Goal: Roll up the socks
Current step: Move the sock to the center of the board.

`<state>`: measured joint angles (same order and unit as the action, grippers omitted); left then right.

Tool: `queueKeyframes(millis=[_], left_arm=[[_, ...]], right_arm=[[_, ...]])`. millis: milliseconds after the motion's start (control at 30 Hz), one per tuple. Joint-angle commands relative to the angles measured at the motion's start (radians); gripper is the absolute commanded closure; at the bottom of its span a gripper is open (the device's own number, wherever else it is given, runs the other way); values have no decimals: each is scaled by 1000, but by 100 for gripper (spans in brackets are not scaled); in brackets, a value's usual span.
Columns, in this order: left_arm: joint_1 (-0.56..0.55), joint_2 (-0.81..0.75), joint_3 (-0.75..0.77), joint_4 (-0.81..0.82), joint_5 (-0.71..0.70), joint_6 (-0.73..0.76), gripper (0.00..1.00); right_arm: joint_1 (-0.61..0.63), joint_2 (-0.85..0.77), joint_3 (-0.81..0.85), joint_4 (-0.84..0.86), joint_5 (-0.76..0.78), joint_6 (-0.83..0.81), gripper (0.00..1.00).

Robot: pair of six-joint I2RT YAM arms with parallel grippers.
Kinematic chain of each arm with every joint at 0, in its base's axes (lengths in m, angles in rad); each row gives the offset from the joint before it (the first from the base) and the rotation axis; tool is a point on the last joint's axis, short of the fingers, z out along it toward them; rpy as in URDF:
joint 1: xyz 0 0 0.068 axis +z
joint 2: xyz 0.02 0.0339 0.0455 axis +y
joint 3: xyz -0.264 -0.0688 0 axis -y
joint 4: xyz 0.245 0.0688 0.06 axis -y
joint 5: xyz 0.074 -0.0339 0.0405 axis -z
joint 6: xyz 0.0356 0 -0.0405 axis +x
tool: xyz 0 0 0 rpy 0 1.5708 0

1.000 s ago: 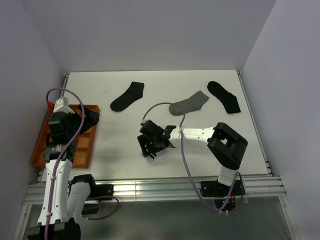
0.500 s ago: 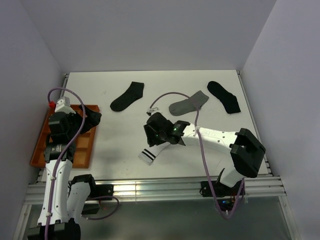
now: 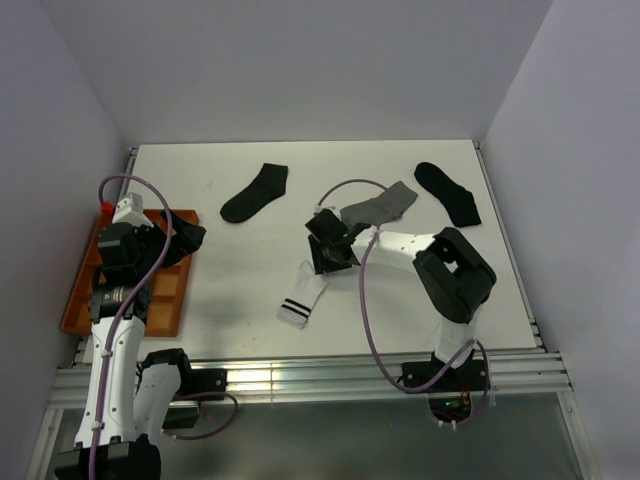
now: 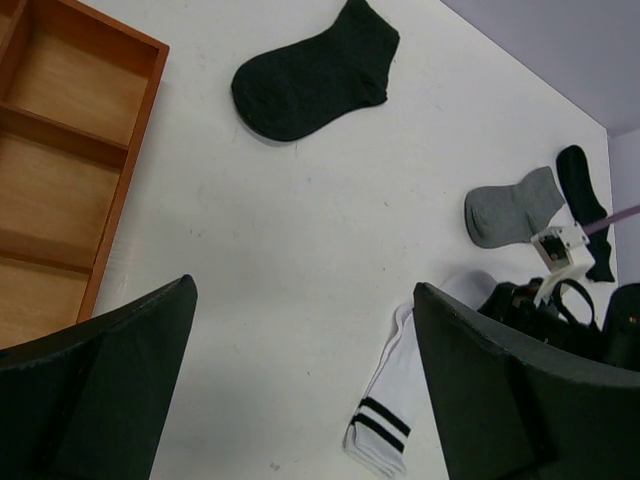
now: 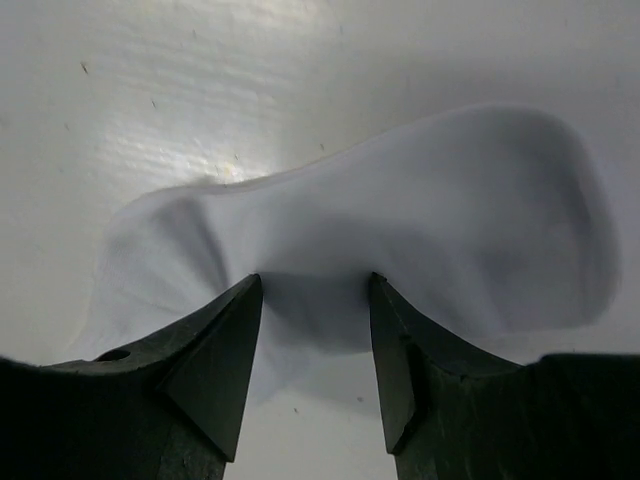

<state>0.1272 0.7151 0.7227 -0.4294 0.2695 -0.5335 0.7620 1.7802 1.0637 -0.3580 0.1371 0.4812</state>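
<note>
White knit fabric of the striped sock (image 5: 400,230) fills the gap between the jaws of my right pincer (image 5: 312,290). The jaws stand partly closed on either side of a raised fold at the toe end. I cannot tell from the wrist view whether they have a firm hold or merely straddle the fold. The sock lies flat on the table (image 3: 230,290), with its two-striped cuff close to the near edge and its toe pointing toward the centre. My left pincer (image 4: 305,290) hangs fully open and holds nothing, above the table's left edge by the orange tray (image 3: 80,300). The grey sock (image 3: 378,207) lies just beyond my right pincer, and two black socks (image 3: 255,193) lie unrolled toward the far edge. Step in hand, as I judge it: pulling out the toe of the striped sock to straighten it. The next move calls for opening the jaws to let go of the toe, then a fresh grip. Keep the fabric low so the loose cuff does not drag.
</note>
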Motion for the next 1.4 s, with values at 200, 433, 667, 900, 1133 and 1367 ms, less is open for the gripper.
queueKeyframes(millis=[200, 433, 667, 900, 1133, 1367], left_arm=[[-3, 20, 6, 18, 23, 29, 5], [-3, 33, 7, 15, 36, 29, 5], [-3, 47, 9, 14, 42, 27, 5], [-3, 49, 9, 12, 34, 27, 5], [-3, 49, 11, 9, 31, 27, 5], [-3, 55, 14, 8, 20, 27, 5]], right_arm=[[11, -39, 75, 128, -19, -108, 41], [227, -251, -80, 154, 50, -273, 40], [342, -263, -151, 143, -34, -276, 59], [346, -136, -93, 179, -89, -273, 63], [346, 39, 16, 159, -108, -280, 66], [341, 142, 169, 139, -87, -297, 66]])
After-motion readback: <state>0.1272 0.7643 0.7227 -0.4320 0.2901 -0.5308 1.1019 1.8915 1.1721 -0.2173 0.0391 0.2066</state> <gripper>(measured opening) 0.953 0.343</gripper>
